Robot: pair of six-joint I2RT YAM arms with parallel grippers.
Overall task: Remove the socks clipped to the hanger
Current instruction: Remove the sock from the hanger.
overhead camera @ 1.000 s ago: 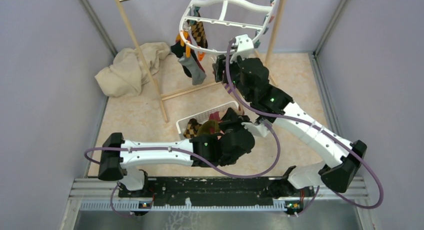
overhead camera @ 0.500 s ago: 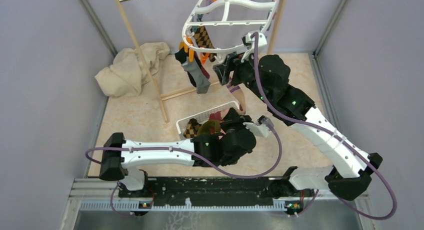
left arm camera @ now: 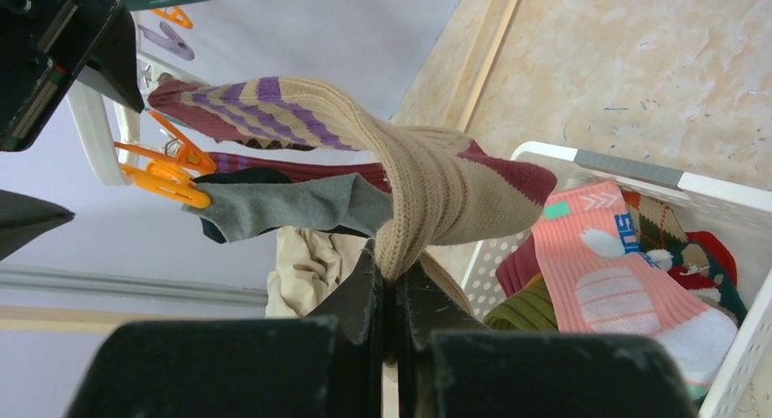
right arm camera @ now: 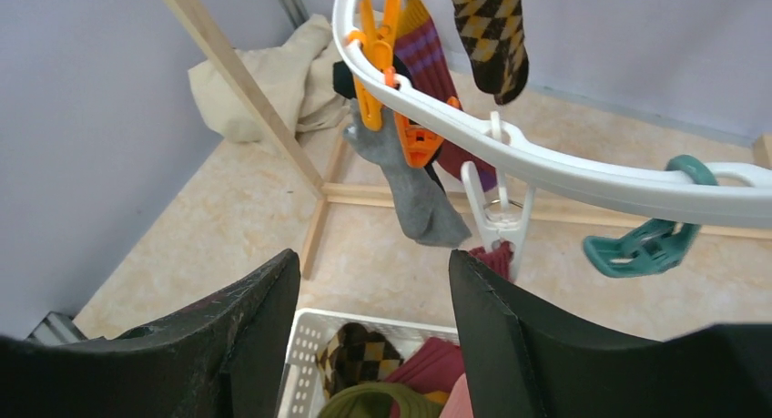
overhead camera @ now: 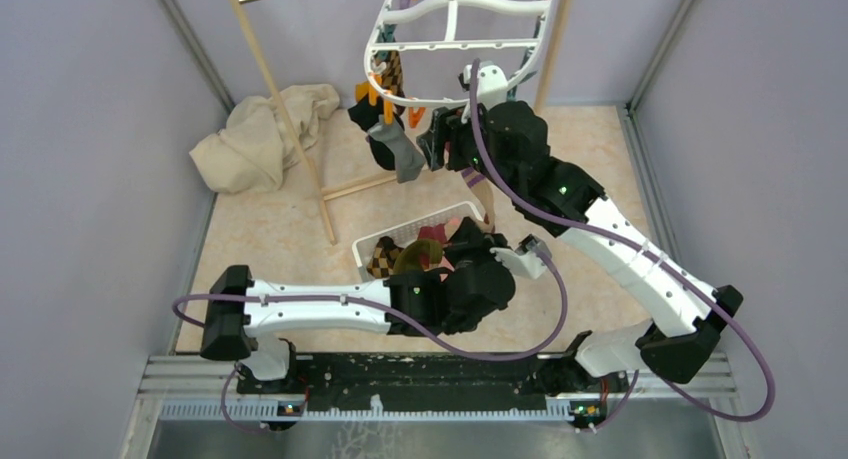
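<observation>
Above the white mesh basket [left arm camera: 628, 168], the left gripper [left arm camera: 389, 272] is clamped tight on a beige sock [left arm camera: 428, 177] with purple stripes and a maroon patch. That sock rises from the closed jaws and stretches toward the hanger [overhead camera: 455, 39]; whether its far end is clipped there, I cannot tell. In the basket lie a pink sock [left arm camera: 619, 281], an olive one and a brown-yellow argyle one.

The hanger, a white oval frame, hangs at the far side of the table beside the wooden rack [overhead camera: 290, 129]. At its near rim 1 orange peg [right arm camera: 414, 140] holds a grey sock [right arm camera: 414, 186], which dangles toe-down. Behind it hang a maroon striped sock [right arm camera: 437, 63] and an argyle sock [right arm camera: 492, 31]. A white peg [right arm camera: 492, 218] pinches a scrap of maroon fabric, and a teal peg [right arm camera: 651, 240] dangles just right of it.

The right gripper [right arm camera: 373, 318] sits just below the hanger's near rim, near the grey sock, with its 2 fingers [right arm camera: 246, 336] spread apart and nothing gripped.

A beige cloth heap [overhead camera: 260, 134] lies on the table to the left of the rack.
</observation>
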